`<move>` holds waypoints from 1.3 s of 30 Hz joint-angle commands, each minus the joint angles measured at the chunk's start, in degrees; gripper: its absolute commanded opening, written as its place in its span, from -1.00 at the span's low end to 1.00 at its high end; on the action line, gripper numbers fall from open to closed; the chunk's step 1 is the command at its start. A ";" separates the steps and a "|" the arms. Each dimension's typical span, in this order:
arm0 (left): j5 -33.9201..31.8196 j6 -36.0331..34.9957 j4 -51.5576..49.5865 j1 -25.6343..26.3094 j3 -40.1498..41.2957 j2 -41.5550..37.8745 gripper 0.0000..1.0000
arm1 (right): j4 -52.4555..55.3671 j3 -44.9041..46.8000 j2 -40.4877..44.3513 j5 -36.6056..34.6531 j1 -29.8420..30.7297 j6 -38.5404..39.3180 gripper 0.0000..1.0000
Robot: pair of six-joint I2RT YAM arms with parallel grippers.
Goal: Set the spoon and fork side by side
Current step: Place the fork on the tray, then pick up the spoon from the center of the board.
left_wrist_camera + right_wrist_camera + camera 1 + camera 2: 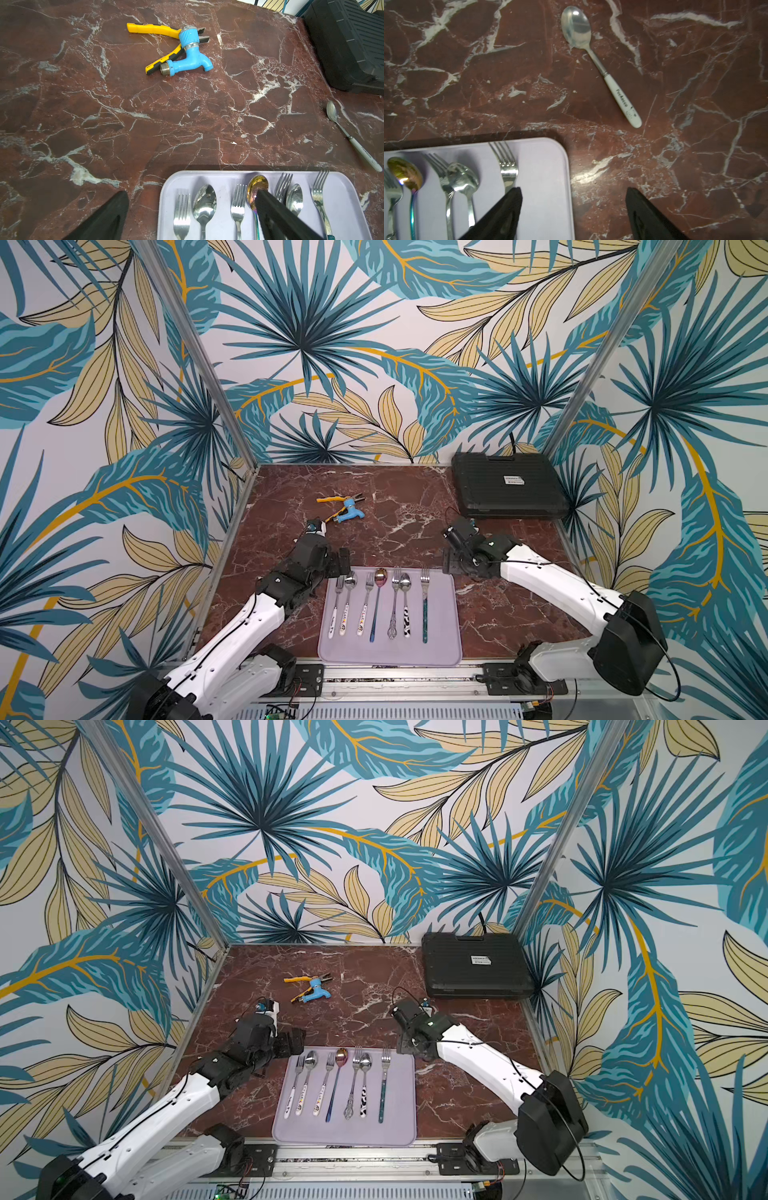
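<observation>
right pincer (pixel 573 190) jaws spread | spoon (pixel 600 66) ahead, well apart

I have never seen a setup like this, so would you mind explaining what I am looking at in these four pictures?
Two white robot arms sit at a marble table. Two pictures look down from above; the other two come from cameras on each arm's wrist. Each arm ends in a two-fingered tool: the left tool and right tool both stand open, holding nothing. A lilac tray carries four forks and three spoons in a row. One white-handled spoon lies on the bare table, off the tray. Farther back lie yellow pliers, a blue tap and a black case.
</observation>
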State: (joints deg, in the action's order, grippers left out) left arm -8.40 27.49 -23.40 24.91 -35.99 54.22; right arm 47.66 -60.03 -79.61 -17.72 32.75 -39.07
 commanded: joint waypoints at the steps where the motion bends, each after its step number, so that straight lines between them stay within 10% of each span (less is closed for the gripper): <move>1: -0.84 -0.42 -0.11 -0.47 0.75 -1.38 1.00 | 1.60 -1.71 -2.96 1.97 -4.87 9.94 0.68; 16: -1.19 -0.52 -0.75 -0.43 0.67 -2.36 1.00 | 1.72 -8.38 -22.39 12.53 -19.24 23.50 0.50; 39: -1.55 -0.61 -0.82 -0.39 0.68 -2.53 1.00 | 0.84 -10.88 -30.21 18.95 -21.94 25.64 -0.20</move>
State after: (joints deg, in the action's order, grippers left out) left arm -9.10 27.49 -23.59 24.91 -35.99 52.71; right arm 48.82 -70.63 -108.03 -0.73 10.85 -13.69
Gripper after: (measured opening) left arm 0.999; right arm 0.412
